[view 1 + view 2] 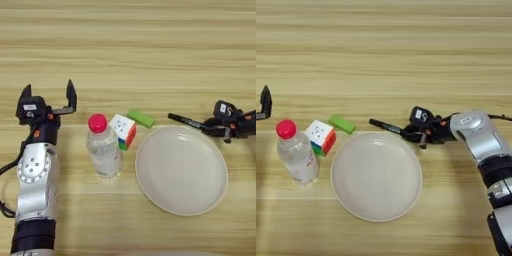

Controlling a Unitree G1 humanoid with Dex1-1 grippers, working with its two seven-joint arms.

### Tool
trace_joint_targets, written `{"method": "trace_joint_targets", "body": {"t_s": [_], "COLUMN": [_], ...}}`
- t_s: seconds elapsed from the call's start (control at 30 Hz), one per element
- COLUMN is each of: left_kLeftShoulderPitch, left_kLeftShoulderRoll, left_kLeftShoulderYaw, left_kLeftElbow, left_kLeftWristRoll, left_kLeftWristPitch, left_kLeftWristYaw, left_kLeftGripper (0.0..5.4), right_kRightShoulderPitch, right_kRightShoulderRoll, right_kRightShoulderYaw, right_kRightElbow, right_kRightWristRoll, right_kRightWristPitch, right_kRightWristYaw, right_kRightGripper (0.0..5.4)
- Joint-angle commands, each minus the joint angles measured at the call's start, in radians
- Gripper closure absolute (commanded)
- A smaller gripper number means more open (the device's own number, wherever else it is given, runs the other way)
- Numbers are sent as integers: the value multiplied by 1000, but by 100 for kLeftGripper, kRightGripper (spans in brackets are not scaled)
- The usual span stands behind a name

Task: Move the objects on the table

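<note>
Marker (387, 127), light, stiff and likely slick, sits pinched near its tail by our right end effector (417, 136) just above the plate (376, 175) rim; left end effector (48, 95) spread, idle.

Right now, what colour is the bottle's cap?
Red; the cap tops the clear bottle, clearest in the left eye view.

Small white labels on both end effectors.
</note>
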Motion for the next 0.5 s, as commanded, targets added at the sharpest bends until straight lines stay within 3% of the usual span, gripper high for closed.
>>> {"method": "trace_joint_targets", "body": {"t_s": [0.03, 0.27, 0.3, 0.5], "left_kLeftShoulderPitch": [-11, -12, -13, -15], "left_kLeftShoulderRoll": [-1, -1, -1, -3], "left_kLeftShoulderYaw": [0, 0, 0, -1], "left_kLeftElbow": [1, 4, 5, 14], "left_kLeftWristRoll": [-3, -3, -3, -2], "left_kLeftWristPitch": [-4, -6, -7, -11], "left_kLeftWristYaw": [2, 2, 2, 3], "left_kLeftGripper": [0, 0, 0, 0], "right_kRightShoulderPitch": [-21, -27, -25, 2], "right_kRightShoulderRoll": [4, -10, -14, -46], "right_kRightShoulderYaw": [1, -43, -51, -119], "right_kRightElbow": [3, -96, -118, -356], "right_kRightWristRoll": [-12, 27, 33, 103], "right_kRightWristPitch": [-7, 11, 16, 89], "right_kRightWristYaw": [3, 3, 3, 11], "right_kRightGripper": [350, 263, 228, 142]}}
